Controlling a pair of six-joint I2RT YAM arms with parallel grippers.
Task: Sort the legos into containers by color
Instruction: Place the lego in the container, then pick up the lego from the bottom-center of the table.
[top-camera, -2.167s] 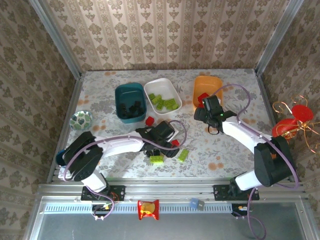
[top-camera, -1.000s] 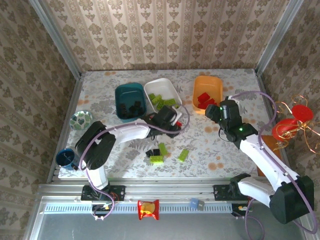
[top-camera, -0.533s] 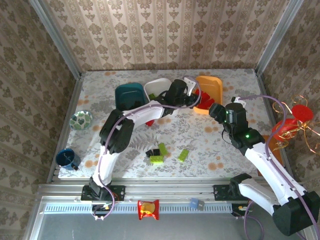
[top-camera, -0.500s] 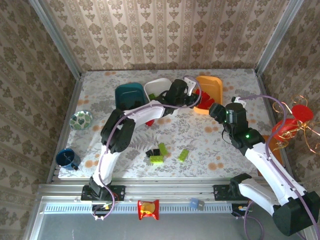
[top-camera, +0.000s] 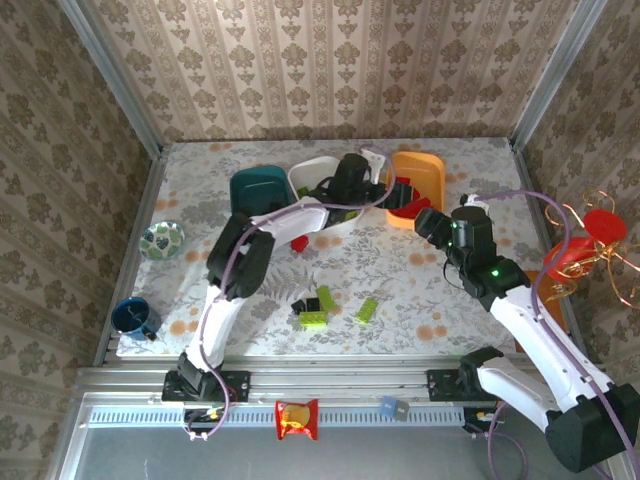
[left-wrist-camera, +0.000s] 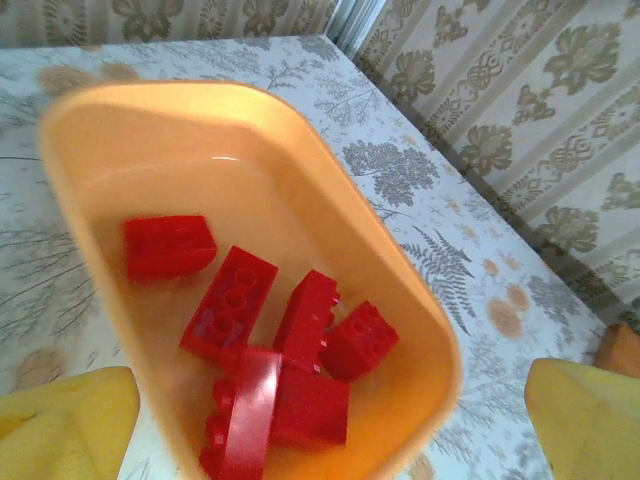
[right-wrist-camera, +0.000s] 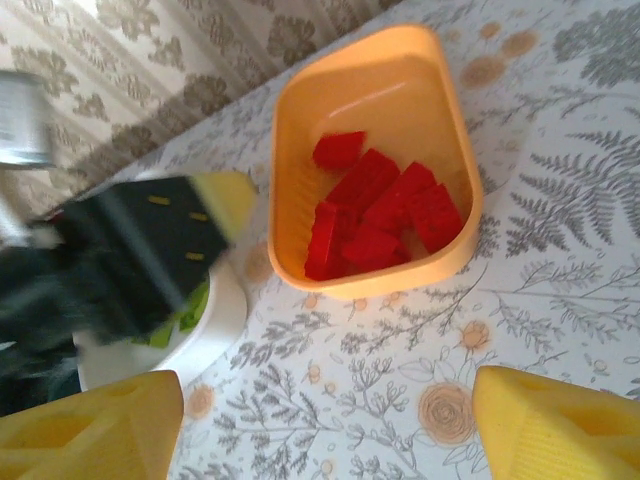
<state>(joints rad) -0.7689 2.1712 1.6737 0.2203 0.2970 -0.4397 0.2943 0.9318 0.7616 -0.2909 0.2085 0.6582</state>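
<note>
**Above the orange tub: hazards of the next withdrawal**

At the far right of the table, the left gripper (left-wrist-camera: 328, 420) hangs over the rounded orange plastic tub (left-wrist-camera: 190, 150). Its yellow-padded fingers are spread wide, with nothing between them. Small red studded bricks (left-wrist-camera: 235, 300) lie inside the tub. One long red brick (left-wrist-camera: 240, 420) appears blurred against the tub's wall, and whether it rests flat cannot be told; it may topple over the rim.

The left arm reaches across the white plastic tub (right-wrist-camera: 222, 305) of lime green bricks. A low retreat could catch either rim and spill sorted pieces.

The right gripper (right-wrist-camera: 328, 415), its jaws likewise parted and empty, hovers just near of the orange tub and close to the left one. Crossing paths risk a collision.

Three lime green bricks (top-camera: 367, 309), a black brick (top-camera: 311, 306) and a red brick (top-camera: 298, 243) lie unsorted on the table, nearer than the tubs.
</note>
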